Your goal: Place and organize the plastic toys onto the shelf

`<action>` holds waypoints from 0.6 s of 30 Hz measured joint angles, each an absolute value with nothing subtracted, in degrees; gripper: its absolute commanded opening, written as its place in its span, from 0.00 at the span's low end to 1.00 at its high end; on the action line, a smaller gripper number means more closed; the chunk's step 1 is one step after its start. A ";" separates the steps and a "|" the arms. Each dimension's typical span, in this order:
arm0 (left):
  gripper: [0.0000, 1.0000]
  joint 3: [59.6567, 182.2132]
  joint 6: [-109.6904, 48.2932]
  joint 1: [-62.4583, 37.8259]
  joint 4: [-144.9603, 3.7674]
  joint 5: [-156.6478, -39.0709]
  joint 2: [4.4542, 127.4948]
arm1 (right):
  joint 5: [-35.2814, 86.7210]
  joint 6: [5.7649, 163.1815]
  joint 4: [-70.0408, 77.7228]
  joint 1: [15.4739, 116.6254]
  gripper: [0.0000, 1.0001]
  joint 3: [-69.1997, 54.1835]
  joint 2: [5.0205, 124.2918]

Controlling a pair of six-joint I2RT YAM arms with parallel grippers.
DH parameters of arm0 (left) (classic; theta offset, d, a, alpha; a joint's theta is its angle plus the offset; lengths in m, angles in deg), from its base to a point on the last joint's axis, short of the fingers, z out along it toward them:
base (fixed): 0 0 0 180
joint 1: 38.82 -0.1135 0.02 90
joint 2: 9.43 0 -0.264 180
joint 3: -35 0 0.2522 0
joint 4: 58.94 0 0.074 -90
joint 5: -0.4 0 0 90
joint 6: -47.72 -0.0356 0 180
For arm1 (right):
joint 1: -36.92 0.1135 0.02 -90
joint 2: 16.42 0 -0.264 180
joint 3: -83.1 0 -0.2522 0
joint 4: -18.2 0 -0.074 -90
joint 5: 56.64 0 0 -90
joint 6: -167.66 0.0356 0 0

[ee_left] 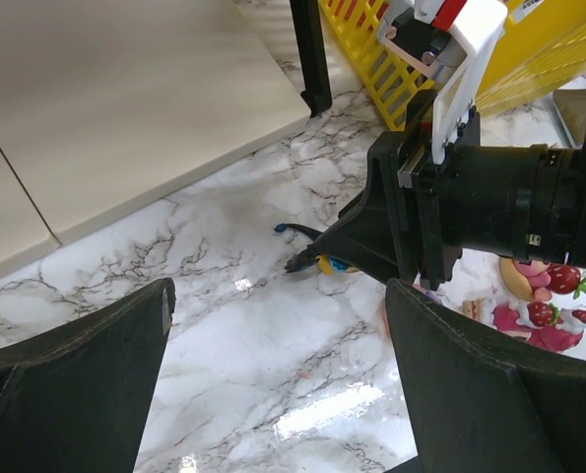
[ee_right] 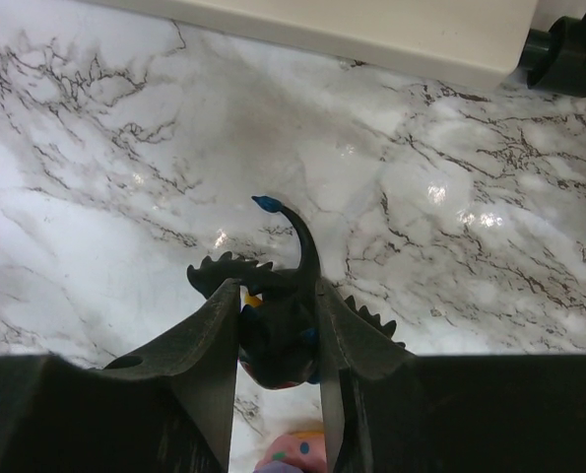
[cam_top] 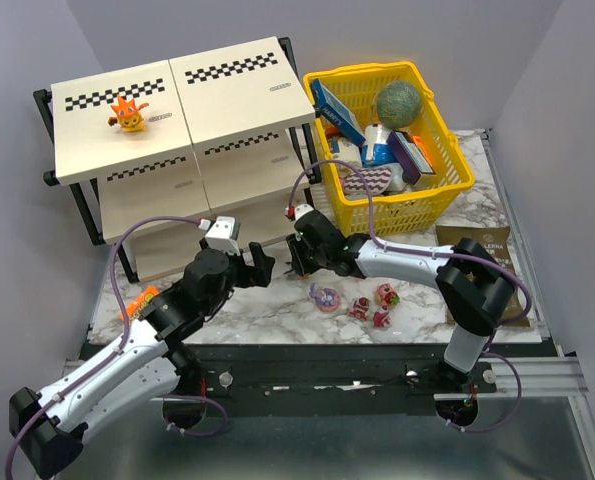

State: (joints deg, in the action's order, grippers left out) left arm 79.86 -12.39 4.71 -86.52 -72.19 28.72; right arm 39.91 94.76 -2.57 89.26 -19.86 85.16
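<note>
My right gripper (ee_right: 279, 288) is shut on a black-and-yellow winged toy (ee_right: 298, 251), low over the marble just in front of the shelf (cam_top: 227, 100). The left wrist view shows that toy (ee_left: 317, 261) under the right gripper's fingers (ee_left: 366, 232). My left gripper (ee_left: 278, 325) stands open over bare marble a little to its left, holding nothing. An orange toy (cam_top: 129, 117) stands on the shelf's top tier. A purple-pink toy (cam_top: 326, 297) and three small red-pink ones (cam_top: 360, 308) (cam_top: 387, 295) (cam_top: 381, 320) lie on the table to the right.
A yellow basket (cam_top: 447, 150) with boxes and a green ball stands right of the shelf. A flat orange packet (cam_top: 142, 298) lies at the table's left edge, and a brown packet (cam_top: 482, 245) at the right. The shelf's black leg (ee_left: 310, 54) is close by.
</note>
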 measured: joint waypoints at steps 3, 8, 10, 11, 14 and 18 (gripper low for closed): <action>0.97 79.86 -12.69 4.71 -86.66 -72.45 29.03 | 39.03 94.76 -4.27 89.26 0.18 -18.92 85.16; 0.97 79.86 -14.05 4.71 -86.72 -74.31 29.62 | 36.91 94.76 -8.16 89.26 0.18 -16.38 85.13; 0.95 79.86 -14.68 4.71 -86.70 -75.73 29.79 | 36.19 94.76 -10.26 89.26 0.17 -14.98 84.96; 0.95 79.86 -15.16 4.71 -86.70 -76.78 29.88 | 35.86 94.76 -11.40 89.26 0.17 -14.30 84.81; 0.91 80.16 -16.74 4.71 -86.72 -79.95 30.32 | 35.27 94.76 -15.51 89.26 0.16 -11.70 84.06; 0.86 81.63 -19.16 4.71 -87.03 -84.19 31.30 | 33.37 95.26 -22.70 89.00 0.16 -6.39 82.45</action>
State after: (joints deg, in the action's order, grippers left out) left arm 81.63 -19.16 4.71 -87.03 -84.19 31.30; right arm 33.37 95.26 -22.70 89.00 -6.39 82.45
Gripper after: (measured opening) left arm 0.897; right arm 0.399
